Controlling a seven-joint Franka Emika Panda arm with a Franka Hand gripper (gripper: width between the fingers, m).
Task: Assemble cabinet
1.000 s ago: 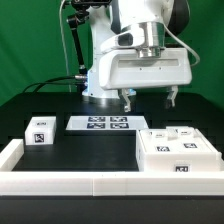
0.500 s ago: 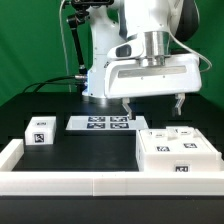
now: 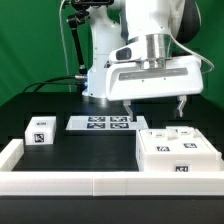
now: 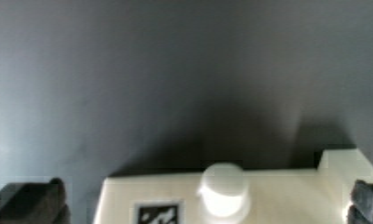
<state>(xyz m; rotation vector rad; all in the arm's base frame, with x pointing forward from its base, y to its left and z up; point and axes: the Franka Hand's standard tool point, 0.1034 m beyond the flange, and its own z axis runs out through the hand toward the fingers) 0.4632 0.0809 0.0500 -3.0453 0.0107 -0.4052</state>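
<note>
The cabinet body (image 3: 176, 152), a large white box with marker tags on its top and front, lies on the black table at the exterior view's right. A small white tagged block (image 3: 40, 131) sits apart at that view's left. My gripper (image 3: 154, 103) hangs open and empty above the cabinet's far edge, its fingers (image 3: 181, 103) spread wide. In the wrist view the cabinet (image 4: 254, 195) shows with a round white knob (image 4: 227, 188) and a tag, and the dark fingertips (image 4: 23, 200) stand far apart on either side of it.
The marker board (image 3: 99, 123) lies flat behind the middle of the table. A white raised border (image 3: 100, 182) runs along the front, with a corner piece (image 3: 8, 152) at the exterior view's left. The robot base stands at the back.
The gripper has moved toward the exterior view's right and slightly lower, coming over the cabinet's far edge. The parts on the table have not moved.
</note>
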